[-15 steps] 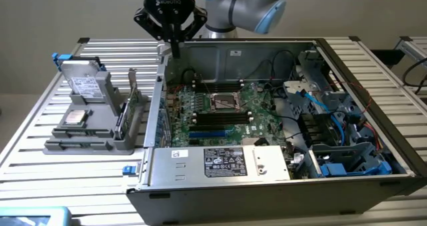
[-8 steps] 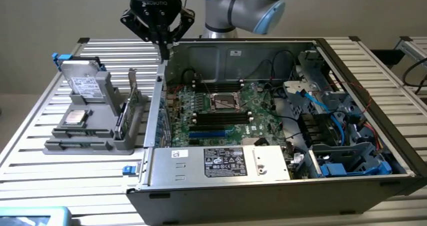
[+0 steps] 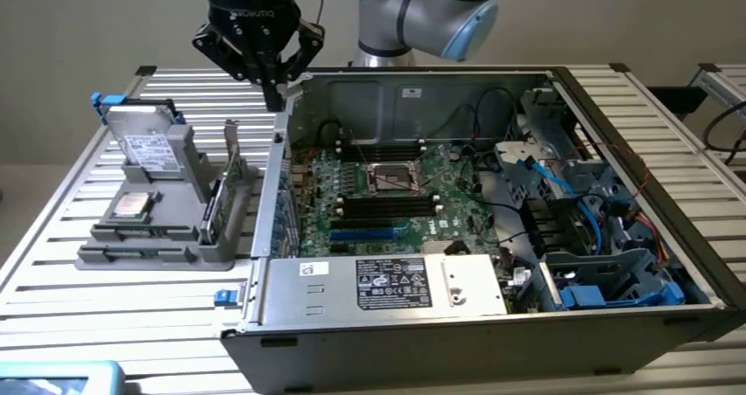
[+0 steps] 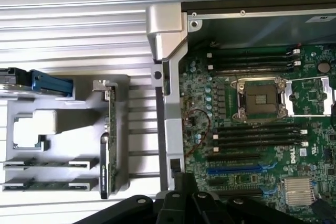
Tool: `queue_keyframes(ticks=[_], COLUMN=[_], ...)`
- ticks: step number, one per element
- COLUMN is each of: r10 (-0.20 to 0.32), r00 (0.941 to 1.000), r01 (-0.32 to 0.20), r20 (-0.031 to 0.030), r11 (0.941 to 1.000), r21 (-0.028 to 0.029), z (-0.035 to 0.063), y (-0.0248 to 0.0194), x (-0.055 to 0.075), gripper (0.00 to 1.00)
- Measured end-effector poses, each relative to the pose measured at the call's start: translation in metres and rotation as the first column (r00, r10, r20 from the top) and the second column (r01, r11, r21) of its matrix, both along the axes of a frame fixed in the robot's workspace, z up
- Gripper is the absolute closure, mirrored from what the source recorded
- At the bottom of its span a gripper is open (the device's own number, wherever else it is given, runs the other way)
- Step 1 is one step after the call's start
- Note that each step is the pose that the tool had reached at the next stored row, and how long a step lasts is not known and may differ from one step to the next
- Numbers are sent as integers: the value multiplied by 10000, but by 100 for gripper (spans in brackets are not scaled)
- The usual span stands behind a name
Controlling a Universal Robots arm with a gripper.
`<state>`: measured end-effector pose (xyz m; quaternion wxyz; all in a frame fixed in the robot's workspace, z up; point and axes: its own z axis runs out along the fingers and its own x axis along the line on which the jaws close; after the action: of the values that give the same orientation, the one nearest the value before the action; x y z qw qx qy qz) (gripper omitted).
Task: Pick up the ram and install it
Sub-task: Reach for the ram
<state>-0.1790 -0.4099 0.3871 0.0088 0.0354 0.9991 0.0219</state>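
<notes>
Two ram sticks, thin and green, lie side by side in a grey holder beside the open computer case. In the exterior view they show at the holder's near end. My gripper hangs high above the case's back corner on the exterior view's left. Its fingers meet at a point and nothing is between them. Its black body edges into the wrist view. The motherboard carries long black memory slots on both sides of the processor socket.
The holder also carries an upright green card with a metal bracket, a processor chip and a blue-framed drive. The case's side wall stands between holder and motherboard. Cables and drive cages crowd the case at the exterior view's right.
</notes>
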Motion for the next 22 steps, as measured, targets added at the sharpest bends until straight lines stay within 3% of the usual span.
queue_keyframes(ticks=[4,11,22], r10=[1,-1,0], r00=[10000,10000,9999], r01=[-1,0,-1], r20=[-35,-82,-104], r11=[10000,10000,9999], r21=[-44,-96,-117], z=[-41,-130,-317], y=[-19,-20,-25], x=[-104,-426,-883], gripper=[89,89,89])
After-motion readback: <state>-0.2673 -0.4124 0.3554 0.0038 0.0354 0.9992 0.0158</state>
